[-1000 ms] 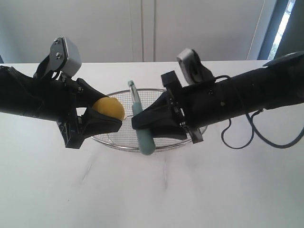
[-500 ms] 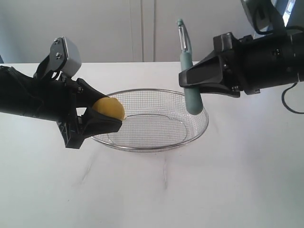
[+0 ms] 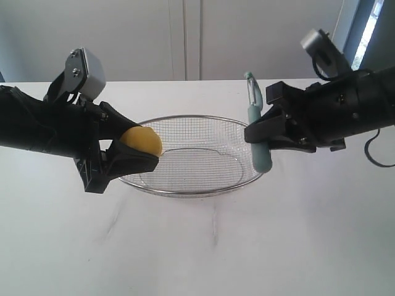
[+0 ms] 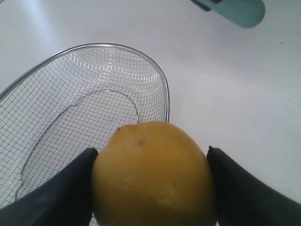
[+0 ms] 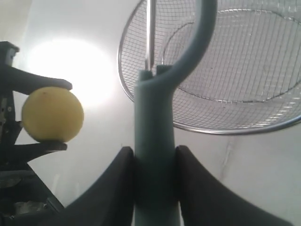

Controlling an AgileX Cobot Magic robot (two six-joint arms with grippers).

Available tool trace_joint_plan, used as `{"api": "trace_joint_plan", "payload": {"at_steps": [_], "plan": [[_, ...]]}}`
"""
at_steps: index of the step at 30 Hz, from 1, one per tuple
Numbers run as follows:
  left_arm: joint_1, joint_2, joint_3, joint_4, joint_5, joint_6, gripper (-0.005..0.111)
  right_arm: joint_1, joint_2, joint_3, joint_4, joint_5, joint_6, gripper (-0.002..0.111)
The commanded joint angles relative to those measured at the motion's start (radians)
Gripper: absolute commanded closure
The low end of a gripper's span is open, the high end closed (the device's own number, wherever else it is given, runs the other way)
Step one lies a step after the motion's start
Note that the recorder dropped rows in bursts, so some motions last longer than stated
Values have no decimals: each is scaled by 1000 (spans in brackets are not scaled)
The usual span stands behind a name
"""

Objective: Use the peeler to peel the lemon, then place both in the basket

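Note:
My left gripper [image 3: 137,150] is shut on the yellow lemon [image 3: 142,140] and holds it above the left rim of the wire mesh basket [image 3: 247,132]. The lemon [image 4: 153,175] fills the left wrist view between both black fingers, with the basket [image 4: 160,77] beyond it. My right gripper [image 3: 254,137] is shut on the pale teal peeler [image 3: 257,123], held upright over the basket's right rim, head and blade up. In the right wrist view the peeler handle [image 5: 154,141] sits clamped between the fingers, and the lemon [image 5: 52,114] shows at the left, beside the basket [image 5: 235,131].
The basket rests on a white table [image 3: 203,246]. A black cable [image 3: 321,176] trails from the right arm at the right side. A white wall and a window edge stand behind the table.
The right gripper with the peeler pulled away from the lemon, rose high to the right, then came down to the basket's right rim. The left gripper and lemon stayed still.

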Motion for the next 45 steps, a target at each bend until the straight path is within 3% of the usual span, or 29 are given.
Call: {"api": "trace_joint_plan", "payload": {"at_steps": [1, 22, 32, 45], "plan": [[-7, -14, 2, -25, 25, 3, 107, 2, 59, 19, 69, -6, -1, 108], [-7, -14, 2, -25, 25, 3, 107, 310, 212, 19, 124, -2, -10, 108], [-7, -14, 2, -25, 27, 3, 107, 374, 295, 13, 218, 17, -52, 108], [-7, -14, 2, -25, 27, 3, 107, 364, 292, -23, 231, 81, -60, 108]]}}
